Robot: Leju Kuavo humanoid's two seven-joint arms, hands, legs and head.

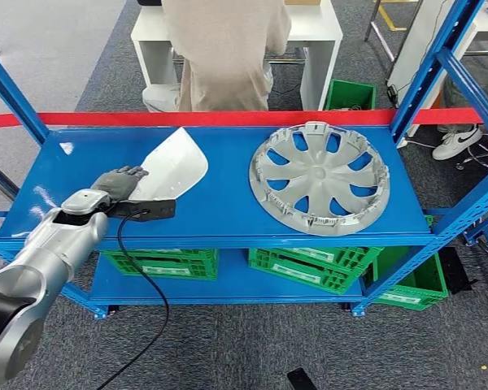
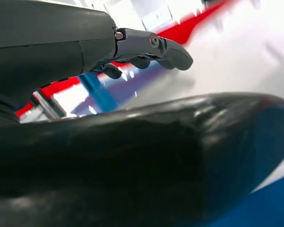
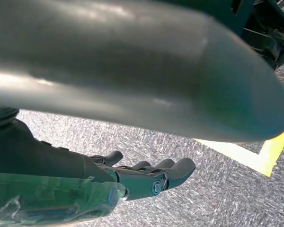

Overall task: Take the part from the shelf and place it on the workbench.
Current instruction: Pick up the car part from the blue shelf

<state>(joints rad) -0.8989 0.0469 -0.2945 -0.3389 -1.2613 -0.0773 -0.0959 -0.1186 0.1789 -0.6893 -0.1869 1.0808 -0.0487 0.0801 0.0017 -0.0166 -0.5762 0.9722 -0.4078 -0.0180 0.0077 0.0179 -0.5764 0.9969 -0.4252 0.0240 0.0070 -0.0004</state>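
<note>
Head view: I have the left robot hand [image 1: 119, 181] extended onto the top level of the blue shelf [image 1: 229, 203]. Its fingers lie on the near edge of the white part [image 1: 174, 166], which rests flat on the shelf toward my left. I cannot tell from here whether the fingers have closed on the part or only rest on it. A grey wheel cover [image 1: 320, 176] lies well apart from it, to the right on the same level. Green crates [image 1: 315, 266] sit on the lower level. A red tape [image 1: 229, 118] runs behind the shelf, and a person [image 1: 226, 53] stands beyond it at a white table [image 1: 315, 32].

Left wrist view: the fingers [image 2: 158, 47] are stretched out nearly straight, with the thumb [image 2: 133, 156] below and a gap between. The pale blurred surface beyond is likely the part. No firm grip is visible.

Right wrist view: the right robot hand [image 3: 144, 177] hangs over grey carpet, fingers extended, apart from the thumb, holding nothing.

Progress: early stage, in my judgement. The part is on the shelf, not lifted. Remaining: secure the grip, lift, carry, set down on the worktop.
</note>
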